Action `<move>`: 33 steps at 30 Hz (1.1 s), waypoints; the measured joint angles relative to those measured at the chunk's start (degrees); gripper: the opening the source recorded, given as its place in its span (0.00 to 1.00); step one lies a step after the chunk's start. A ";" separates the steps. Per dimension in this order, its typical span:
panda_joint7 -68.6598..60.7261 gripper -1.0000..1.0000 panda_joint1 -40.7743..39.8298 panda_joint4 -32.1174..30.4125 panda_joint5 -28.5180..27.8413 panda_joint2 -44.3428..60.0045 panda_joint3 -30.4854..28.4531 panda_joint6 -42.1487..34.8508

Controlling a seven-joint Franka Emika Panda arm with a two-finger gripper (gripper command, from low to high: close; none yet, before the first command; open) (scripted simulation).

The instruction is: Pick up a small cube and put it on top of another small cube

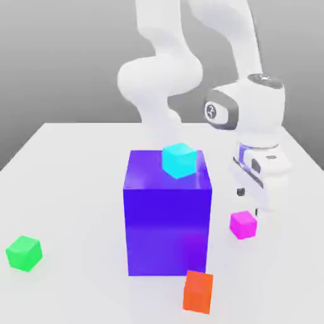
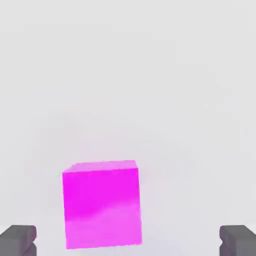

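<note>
Your gripper, fingers wide, holds nothing, near pink cube. Around blue block: cyan cube on top, pink to the exterior view's right.

Layout, sides per exterior view. Block stands on tabletop, near mid-width. Cube A rests on the block's top face, toward the view's right side. Cube B lies on the tabletop in front of the block, by its right front corner; contact with the block cannot be told. Cube C lies on the tabletop to the right of the block, apart from it, farther back than cube B. Cube D lies on the tabletop well to the left of the block. Robot arm rises behind the block; its claw hangs on the right, near cube C.
</note>
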 joint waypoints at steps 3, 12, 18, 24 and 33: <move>0.13 0.50 0.33 0.98 -0.53 6.18 -0.56 5.04; 0.23 0.00 1.01 2.29 -0.63 13.52 -1.25 10.92; 0.06 0.00 0.67 0.97 -0.43 6.30 -0.86 5.05; 0.55 0.00 0.18 0.81 -0.89 -3.18 -0.60 -3.75; 6.51 0.00 -7.36 18.30 -4.78 6.55 -6.08 -7.61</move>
